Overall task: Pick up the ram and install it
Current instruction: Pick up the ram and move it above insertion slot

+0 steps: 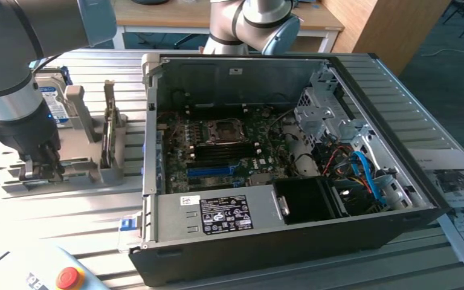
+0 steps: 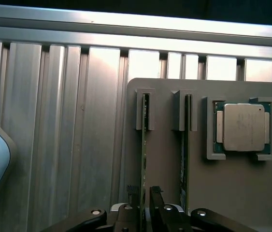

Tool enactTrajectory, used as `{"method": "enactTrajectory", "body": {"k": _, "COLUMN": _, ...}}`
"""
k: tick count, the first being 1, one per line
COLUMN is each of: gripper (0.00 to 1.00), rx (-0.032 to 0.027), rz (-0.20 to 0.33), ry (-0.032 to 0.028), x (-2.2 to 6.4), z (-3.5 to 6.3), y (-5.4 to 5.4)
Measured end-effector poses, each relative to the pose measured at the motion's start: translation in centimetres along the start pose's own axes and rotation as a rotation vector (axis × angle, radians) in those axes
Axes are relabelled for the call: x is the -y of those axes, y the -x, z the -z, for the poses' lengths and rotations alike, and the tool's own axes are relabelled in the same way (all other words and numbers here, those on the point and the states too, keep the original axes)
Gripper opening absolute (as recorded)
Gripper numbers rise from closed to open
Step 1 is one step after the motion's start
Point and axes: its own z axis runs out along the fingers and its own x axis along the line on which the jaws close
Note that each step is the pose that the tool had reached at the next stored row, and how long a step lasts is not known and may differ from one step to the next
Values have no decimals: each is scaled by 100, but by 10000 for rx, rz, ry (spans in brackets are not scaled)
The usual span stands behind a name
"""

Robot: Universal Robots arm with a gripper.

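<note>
1. The gripper (image 2: 144,191) is low over a grey holder (image 2: 162,145) that lies on the ribbed metal surface (image 2: 78,121).
2. Its jaws stand a little apart, one on each side of the ram (image 2: 144,145). They straddle the stick around its middle and are not clamped on it.
3. The ram stands on its long edge in a slot of the holder, its far end seated between two grey posts. It is not lifted.
4. A second stick (image 2: 185,145) stands on edge in the next slot, parallel to the ram and just beside it.
5. A square silver processor (image 2: 243,126) lies flat in a recess of the holder. The second stick is between it and the ram.
6. In the exterior view the arm (image 1: 10,90) comes down at the exterior view's left, with a hard drive (image 1: 48,96) bearing a blue-and-white label upright behind it.
7. An open computer case (image 1: 296,241) lies in the middle of the surface, to the exterior view's right of the holder and apart from it. Its motherboard (image 1: 224,151) is exposed.
8. Printed papers (image 1: 458,193) lie at the exterior view's right of the case.
9. A red button (image 1: 69,278) sits on a pale device at the lower corner on the exterior view's left.
</note>
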Motion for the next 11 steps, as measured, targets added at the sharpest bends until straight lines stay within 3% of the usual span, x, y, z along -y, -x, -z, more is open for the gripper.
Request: {"method": "enactTrajectory", "body": {"k": 11, "gripper": 23, "rx": 4, "rz": -115, "ry": -1, "x": 0, "z": 0, "y": 0}}
